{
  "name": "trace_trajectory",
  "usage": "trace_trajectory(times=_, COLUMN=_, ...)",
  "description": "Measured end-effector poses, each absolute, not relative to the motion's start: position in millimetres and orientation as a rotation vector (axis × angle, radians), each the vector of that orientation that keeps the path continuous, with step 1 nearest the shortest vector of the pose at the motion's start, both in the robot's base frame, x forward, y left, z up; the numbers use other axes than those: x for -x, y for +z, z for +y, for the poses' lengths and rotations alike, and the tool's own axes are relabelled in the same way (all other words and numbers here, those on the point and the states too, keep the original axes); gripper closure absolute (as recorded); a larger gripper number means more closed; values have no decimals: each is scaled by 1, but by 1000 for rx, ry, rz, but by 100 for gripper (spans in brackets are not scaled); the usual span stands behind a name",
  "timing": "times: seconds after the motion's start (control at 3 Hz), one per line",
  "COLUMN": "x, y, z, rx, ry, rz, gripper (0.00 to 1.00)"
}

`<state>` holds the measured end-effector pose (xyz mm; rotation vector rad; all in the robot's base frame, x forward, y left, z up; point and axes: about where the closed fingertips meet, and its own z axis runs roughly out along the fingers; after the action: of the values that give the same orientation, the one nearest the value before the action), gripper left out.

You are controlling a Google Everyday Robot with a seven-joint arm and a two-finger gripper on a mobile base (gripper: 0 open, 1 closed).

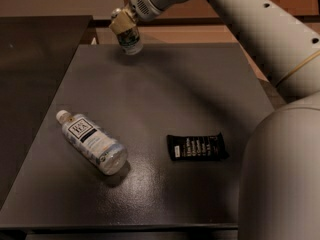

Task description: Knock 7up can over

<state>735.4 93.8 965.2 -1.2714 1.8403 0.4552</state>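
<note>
The 7up can [131, 41], small and white with green markings, is at the far edge of the dark table [165, 94], left of centre. It leans over instead of standing upright. My gripper [121, 22] is closed around its top, holding it. The arm reaches in from the upper right.
A clear plastic bottle with a white cap [91, 142] lies on its side at the front left. A black snack bar wrapper [196, 146] lies flat at the front centre-right. My arm's bulky base [280, 174] fills the right side. A second dark surface [30, 74] lies left.
</note>
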Motion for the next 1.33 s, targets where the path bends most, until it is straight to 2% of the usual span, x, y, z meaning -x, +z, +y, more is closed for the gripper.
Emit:
trace_trajectory(times=0.33, x=-728, y=968, z=82, rx=1323, ry=407, rz=1867, gripper=100)
trace_trajectory(times=0.67, x=-702, y=950, z=44, rx=1494, ry=278, rz=1923, gripper=100)
trace_trajectory(times=1.33, x=-640, y=907, z=1, rx=1938, ry=106, rz=1906, gripper=100)
